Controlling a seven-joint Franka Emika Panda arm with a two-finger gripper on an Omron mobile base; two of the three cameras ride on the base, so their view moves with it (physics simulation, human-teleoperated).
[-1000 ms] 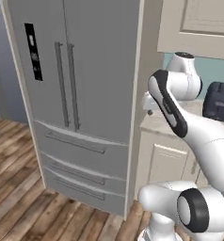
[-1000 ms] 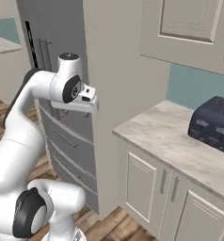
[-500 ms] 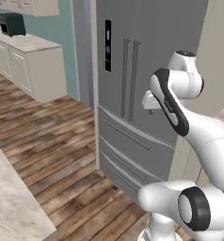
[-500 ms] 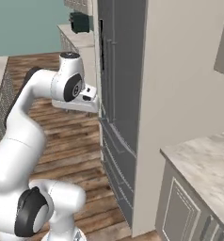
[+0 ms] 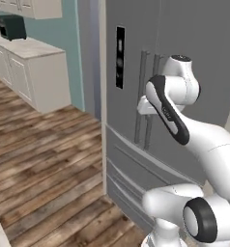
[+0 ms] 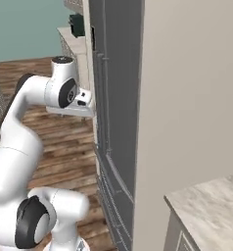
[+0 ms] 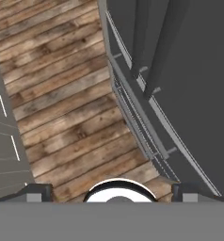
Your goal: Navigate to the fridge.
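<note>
Two long bar handles (image 5: pixel 147 99) run down the grey fridge (image 5: pixel 199 58), which stands straight ahead of the robot, close in front of its arm. The claw (image 7: pixel 111 190) points down at the wooden floor (image 7: pixel 62 108) beside the fridge drawers (image 7: pixel 142 127), fingertips well apart, holding nothing.

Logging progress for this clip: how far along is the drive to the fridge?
Mostly done: the tall grey French-door fridge looms right ahead in the left base view, its two vertical bar handles beside the folded arm. In hand: final approach, since the right base view sees the doors at a steep angle, so the base may not be squared up. Left: a clear turn to the right and more driving to face the doors squarely, then stop.
</note>
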